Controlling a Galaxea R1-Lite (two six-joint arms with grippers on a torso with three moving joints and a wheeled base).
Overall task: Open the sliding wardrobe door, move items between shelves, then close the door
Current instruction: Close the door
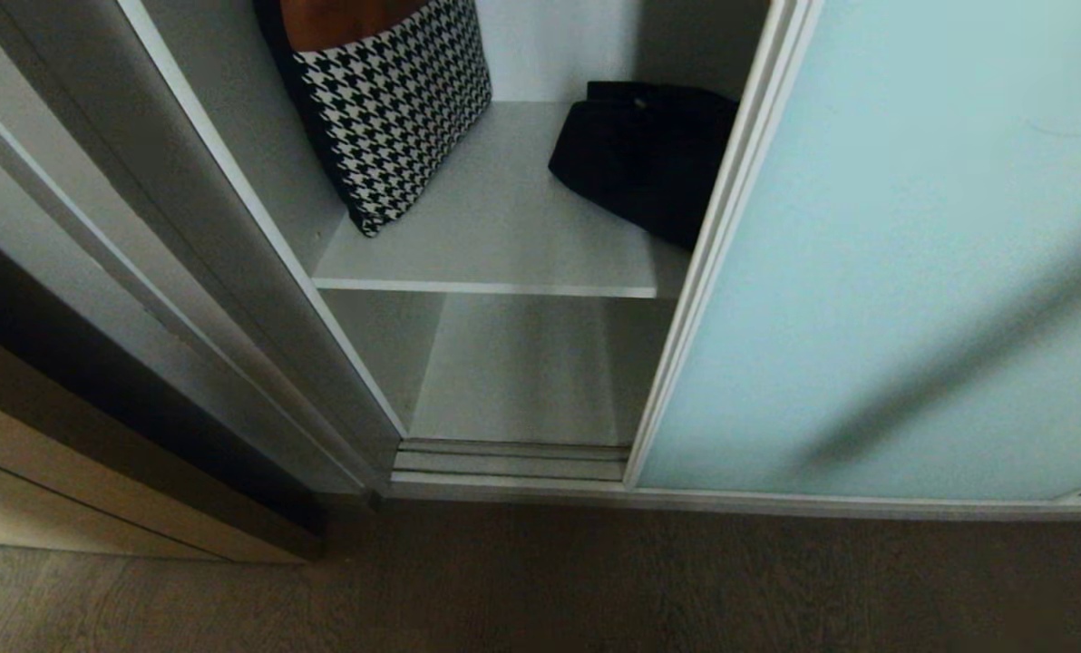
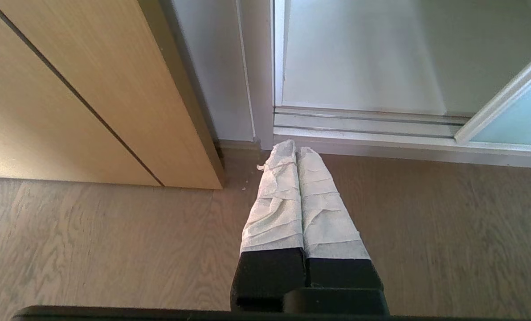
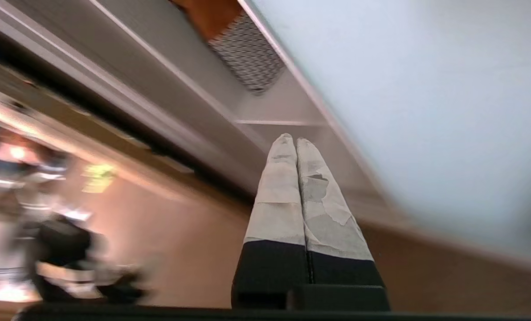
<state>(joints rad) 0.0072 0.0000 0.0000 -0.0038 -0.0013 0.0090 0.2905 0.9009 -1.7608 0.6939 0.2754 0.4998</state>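
Grey shelves point(image 1: 495, 245) exposed left of sliding wardrobe door point(image 1: 885, 272) edge.

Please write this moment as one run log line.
frosted aqua glass sliding door: part open | houndstooth soft piece: upper grey shelf | left gripper: shut | right gripper: shut, empty

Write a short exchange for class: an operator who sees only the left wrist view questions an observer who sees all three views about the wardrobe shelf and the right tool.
Operator: My view shows the shut left tool above the floor, and only the wardrobe's bottom. Is anything on the shelf above?
Observer: Yes. A houndstooth piece stands tilted at the left end of the upper shelf.
Operator: Anything beside it?
Observer: A black cloth lies at the right end, partly hidden behind the sliding door.
Operator: And the right tool?
Observer: The right tool is shut on nothing, pointing at the opening beside that door.
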